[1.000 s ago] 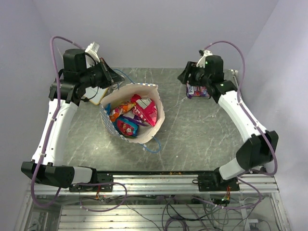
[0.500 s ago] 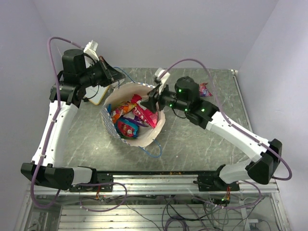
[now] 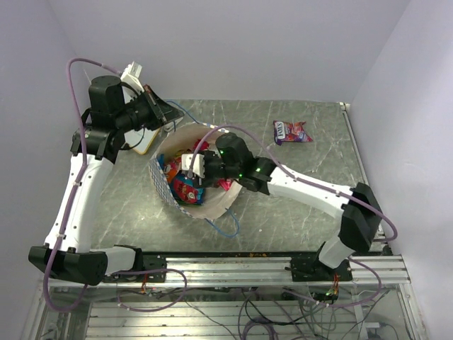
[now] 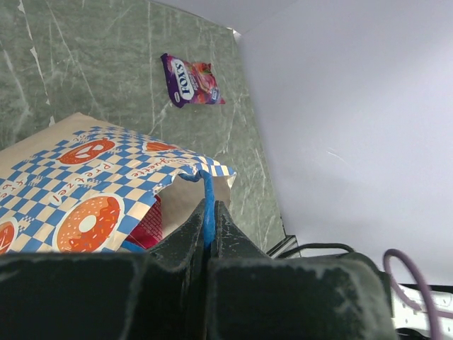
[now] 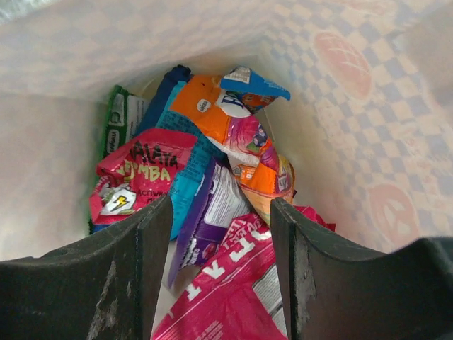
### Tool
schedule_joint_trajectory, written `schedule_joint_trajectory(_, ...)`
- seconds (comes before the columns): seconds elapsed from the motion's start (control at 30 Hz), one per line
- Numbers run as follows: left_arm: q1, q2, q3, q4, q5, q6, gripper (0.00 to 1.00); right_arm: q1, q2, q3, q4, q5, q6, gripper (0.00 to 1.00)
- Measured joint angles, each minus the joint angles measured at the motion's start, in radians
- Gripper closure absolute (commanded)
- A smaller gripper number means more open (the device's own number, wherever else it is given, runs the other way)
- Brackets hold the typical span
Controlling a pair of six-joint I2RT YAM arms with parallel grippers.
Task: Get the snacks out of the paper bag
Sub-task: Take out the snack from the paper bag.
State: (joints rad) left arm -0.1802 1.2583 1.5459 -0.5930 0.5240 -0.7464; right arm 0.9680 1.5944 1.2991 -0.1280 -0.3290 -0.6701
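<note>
The left gripper [image 4: 209, 212] is clenched on the blue cord handle [image 4: 207, 185] of the paper bag [image 4: 78, 177]. The cord runs up between its closed fingertips, and the checkered bag wall lies just beyond them. The right gripper [image 5: 220, 210] hangs inside the bag's mouth, fingers spread and holding nothing. The snacks [image 3: 185, 185] lie below it: a purple packet [image 5: 204, 230] under the gap, a large red-pink packet [image 5: 226, 290] nearer, a small red packet [image 5: 134, 180] beside one finger, an orange packet [image 5: 223, 120] beyond the tips, and a green packet [image 5: 117, 127] at the far wall. A loose purple packet [image 4: 190, 79] lies on the marble table [image 3: 297, 191], well beyond the left fingers and apart from the bag
</note>
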Motion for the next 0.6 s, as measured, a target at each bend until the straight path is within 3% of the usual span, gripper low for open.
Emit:
schedule_joint_trajectory(0.27, 0.000, -0.012, -0.003, -0.001, 0.002, -0.002, 0.93, -0.008, 0.172, 0.042, 0.032, -0.024, -0.171, 0.46)
schedule_joint_trajectory(0.6, 0.000, -0.037, -0.003, -0.004, 0.016, 0.006, 0.93, -0.073, 0.289, 0.136, 0.077, -0.058, -0.229, 0.43)
